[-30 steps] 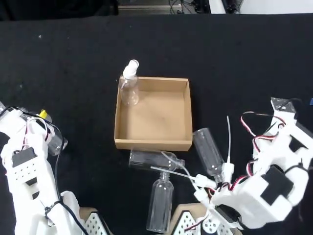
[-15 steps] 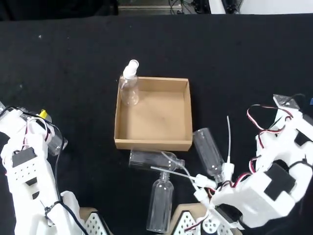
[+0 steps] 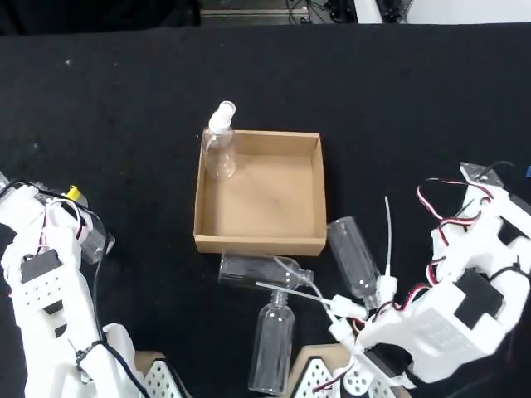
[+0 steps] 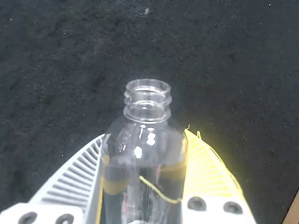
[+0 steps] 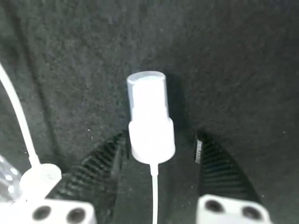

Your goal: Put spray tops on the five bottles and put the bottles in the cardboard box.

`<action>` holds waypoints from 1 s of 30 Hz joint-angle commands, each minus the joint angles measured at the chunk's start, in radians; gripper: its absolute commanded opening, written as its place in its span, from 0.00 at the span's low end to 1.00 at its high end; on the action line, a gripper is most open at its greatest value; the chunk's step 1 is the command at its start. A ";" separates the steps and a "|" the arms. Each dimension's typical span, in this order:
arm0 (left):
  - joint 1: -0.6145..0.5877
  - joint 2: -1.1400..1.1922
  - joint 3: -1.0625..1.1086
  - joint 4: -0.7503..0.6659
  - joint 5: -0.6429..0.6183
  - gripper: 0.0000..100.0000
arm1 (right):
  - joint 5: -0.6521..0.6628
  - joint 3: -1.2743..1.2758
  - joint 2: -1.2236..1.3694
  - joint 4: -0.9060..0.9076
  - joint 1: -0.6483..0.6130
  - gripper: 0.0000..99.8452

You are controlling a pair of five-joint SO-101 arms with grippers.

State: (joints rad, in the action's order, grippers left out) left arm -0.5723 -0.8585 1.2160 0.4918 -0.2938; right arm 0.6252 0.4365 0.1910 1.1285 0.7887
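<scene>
Above black bench [image 5: 233, 56] | my left hand [image 4: 145, 136] is gripping clear uncapped plastic bottle [image 4: 147, 100] | my right hand [image 5: 160, 137] is gaping around white spray top [image 5: 148, 116]

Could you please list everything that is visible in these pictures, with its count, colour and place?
cardboard box: one, brown, table centre.
capped bottle: one, clear with white top, standing in the box's far left corner.
open bottles: three, clear, lying in front of the box.
loose spray tops: several, white, beside the lying bottles; exact count unclear.
table: one, black.
left gripper: shut on a fourth open bottle.
right gripper: open around one spray top.
</scene>
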 commanded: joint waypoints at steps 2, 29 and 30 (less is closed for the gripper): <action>0.013 -0.032 -0.021 -0.021 -0.002 0.03 | 0.006 -0.068 0.001 -0.052 -0.043 0.10; 0.093 -0.048 -0.019 -0.012 -0.002 0.03 | -0.413 -0.463 -0.789 0.353 -0.624 0.01; 0.093 -0.064 -0.016 -0.012 -0.002 0.03 | -0.440 -0.483 -0.808 0.353 -0.675 0.01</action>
State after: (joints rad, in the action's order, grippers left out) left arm -0.4956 -0.8585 1.2160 0.4918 -0.2938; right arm 0.2616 0.0468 -0.5148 1.4768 0.2516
